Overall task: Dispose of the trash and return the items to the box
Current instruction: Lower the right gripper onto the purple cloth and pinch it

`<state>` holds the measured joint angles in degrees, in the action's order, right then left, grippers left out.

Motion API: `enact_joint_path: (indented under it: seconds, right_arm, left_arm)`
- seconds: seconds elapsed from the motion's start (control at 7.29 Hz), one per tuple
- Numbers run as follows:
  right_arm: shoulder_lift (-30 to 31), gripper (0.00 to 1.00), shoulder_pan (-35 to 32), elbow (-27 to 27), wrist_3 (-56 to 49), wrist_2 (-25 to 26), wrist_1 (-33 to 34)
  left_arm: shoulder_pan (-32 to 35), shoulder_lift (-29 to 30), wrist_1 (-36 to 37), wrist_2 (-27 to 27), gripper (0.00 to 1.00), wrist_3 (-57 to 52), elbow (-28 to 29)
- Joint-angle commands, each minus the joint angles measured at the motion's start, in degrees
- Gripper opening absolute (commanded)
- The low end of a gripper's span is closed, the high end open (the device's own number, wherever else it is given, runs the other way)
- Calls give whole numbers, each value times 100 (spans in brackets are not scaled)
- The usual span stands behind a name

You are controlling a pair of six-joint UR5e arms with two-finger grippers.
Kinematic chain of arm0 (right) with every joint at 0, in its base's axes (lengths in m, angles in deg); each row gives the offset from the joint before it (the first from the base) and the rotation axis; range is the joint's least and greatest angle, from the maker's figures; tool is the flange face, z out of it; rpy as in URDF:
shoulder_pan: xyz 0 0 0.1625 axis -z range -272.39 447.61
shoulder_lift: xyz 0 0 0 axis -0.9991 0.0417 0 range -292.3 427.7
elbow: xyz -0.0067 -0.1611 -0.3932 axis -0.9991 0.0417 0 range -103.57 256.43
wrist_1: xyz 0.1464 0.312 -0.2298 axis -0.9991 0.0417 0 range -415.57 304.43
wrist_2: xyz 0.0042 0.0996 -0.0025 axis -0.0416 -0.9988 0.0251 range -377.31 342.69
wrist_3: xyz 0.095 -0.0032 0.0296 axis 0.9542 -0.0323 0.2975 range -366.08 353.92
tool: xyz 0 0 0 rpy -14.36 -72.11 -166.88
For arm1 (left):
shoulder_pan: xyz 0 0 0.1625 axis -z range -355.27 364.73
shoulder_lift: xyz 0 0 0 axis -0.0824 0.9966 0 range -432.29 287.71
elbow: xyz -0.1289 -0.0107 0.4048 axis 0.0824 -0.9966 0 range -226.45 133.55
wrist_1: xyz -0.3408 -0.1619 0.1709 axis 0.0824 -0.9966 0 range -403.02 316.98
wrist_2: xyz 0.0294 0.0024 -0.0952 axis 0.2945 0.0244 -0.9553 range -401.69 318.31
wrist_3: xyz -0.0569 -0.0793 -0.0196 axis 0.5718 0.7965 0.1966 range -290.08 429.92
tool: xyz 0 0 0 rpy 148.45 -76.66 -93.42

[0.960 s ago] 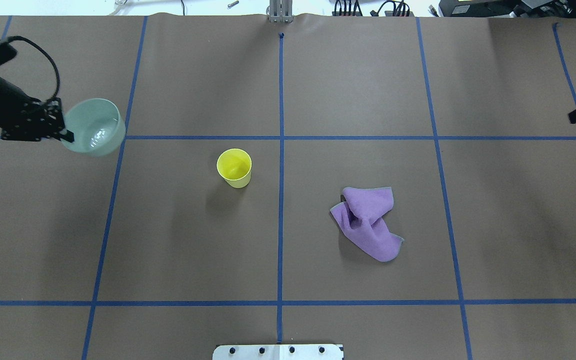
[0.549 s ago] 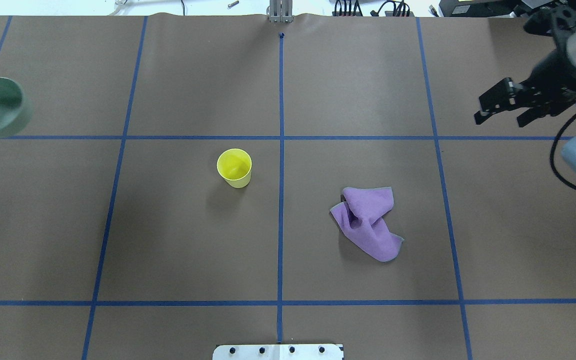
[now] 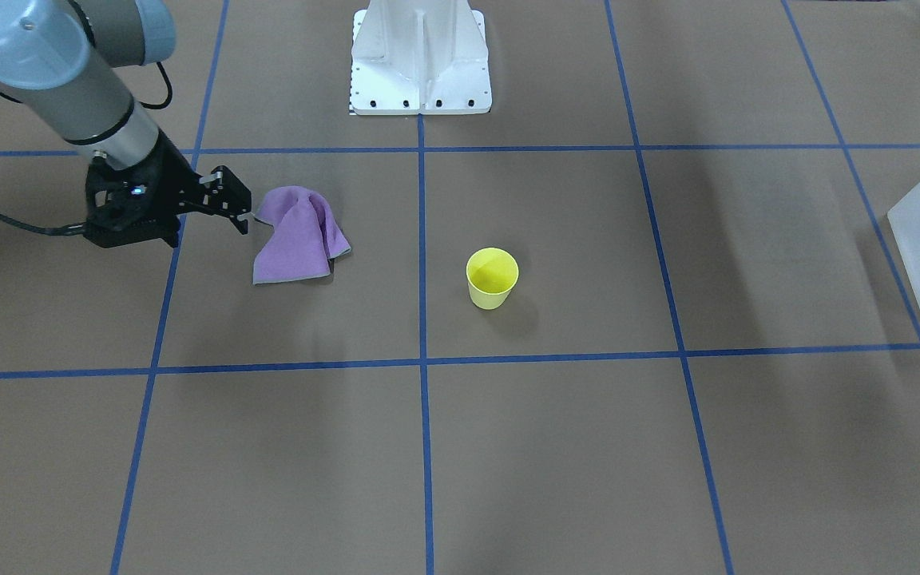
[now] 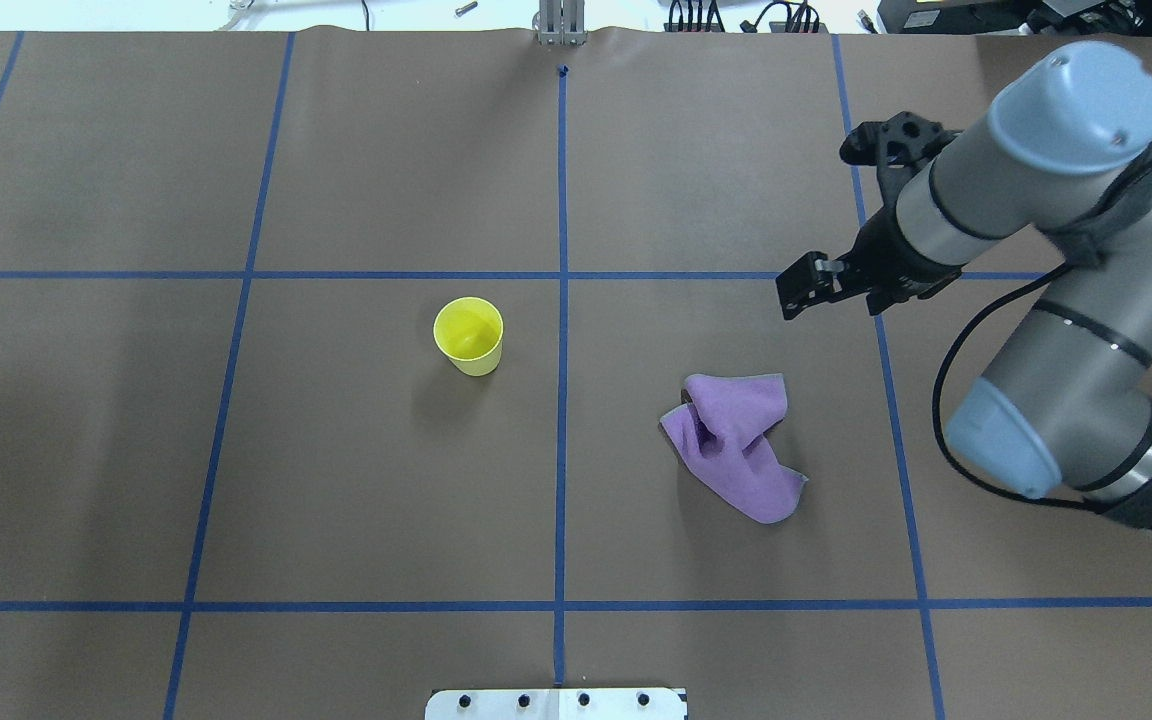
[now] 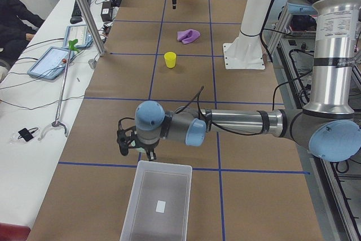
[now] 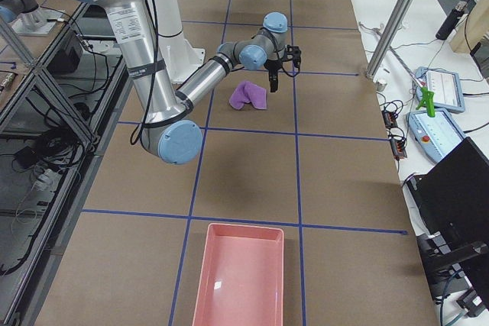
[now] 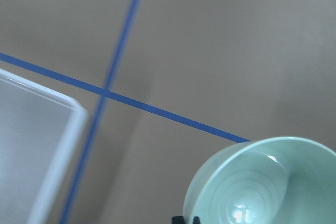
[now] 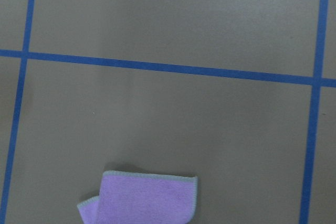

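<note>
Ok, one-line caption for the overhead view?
Right hand hovers beyond the purple cloth; yellow cup stands upright, left of the centre line.

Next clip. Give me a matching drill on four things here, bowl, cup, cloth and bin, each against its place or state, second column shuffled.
Things:
1. bowl
2. cup
3. cloth
4. bin

Places or states:
A. crumpled on the table, purple
B. standing upright, open end up, yellow
C. lifted off the table, close to the bin's corner
D. at the table's end on the robot's left, translucent white

Pairs: 1-C, 2-B, 3-A, 4-D
</note>
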<state>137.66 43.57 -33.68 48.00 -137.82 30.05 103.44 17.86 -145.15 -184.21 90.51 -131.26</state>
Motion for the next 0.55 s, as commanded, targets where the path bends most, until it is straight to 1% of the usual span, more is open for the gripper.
enact_joint_path:
  seconds: [0.0,0.14,0.27,0.41]
  right_arm:
    - [-44,100,842,418,515,631,-396]
    - [-53,100,966,655,620,677,-693]
    - [-123,100,1089,745,804,686,-835]
    - [-254,100,1125,737,954,677,-828]
  left_arm:
    - [289,65,-79,-75,0,-423,508]
    - [298,91,-62,-40,0,-685,657]
    - [298,152,-62,65,0,-688,694]
    - [307,188,-70,127,0,-688,729]
